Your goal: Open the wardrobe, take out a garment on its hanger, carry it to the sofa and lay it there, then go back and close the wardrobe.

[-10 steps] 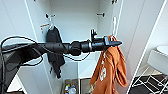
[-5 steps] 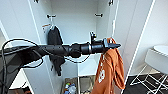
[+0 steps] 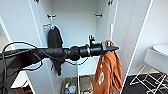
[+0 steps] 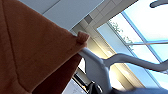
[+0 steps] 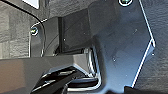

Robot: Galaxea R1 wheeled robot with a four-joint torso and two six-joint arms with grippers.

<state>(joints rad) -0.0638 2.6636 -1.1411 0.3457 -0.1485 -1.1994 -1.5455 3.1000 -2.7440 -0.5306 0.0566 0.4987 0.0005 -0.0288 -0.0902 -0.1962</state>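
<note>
The wardrobe (image 3: 75, 25) stands open with both white doors swung out. My left arm reaches level across its opening. Its gripper (image 3: 111, 48) is shut at the top of the garment (image 3: 107, 71), a rust-orange shirt with a white mark that hangs loose before the right half of the wardrobe, off the rail. In the left wrist view the orange garment (image 4: 32, 50) lies close to the camera, with the pale hanger (image 4: 98, 66) curving out from under it. The sofa is out of view.
A black shirt (image 3: 55, 41) hangs on the rail inside the wardrobe at the left. Bottles and small items (image 3: 70, 87) sit on the wardrobe floor. A white wire-legged chair (image 3: 156, 61) stands to the right on dark flooring.
The left gripper with the orange shirt has sunk a little and drawn slightly left in the picture. The whole view has shifted slightly too.
</note>
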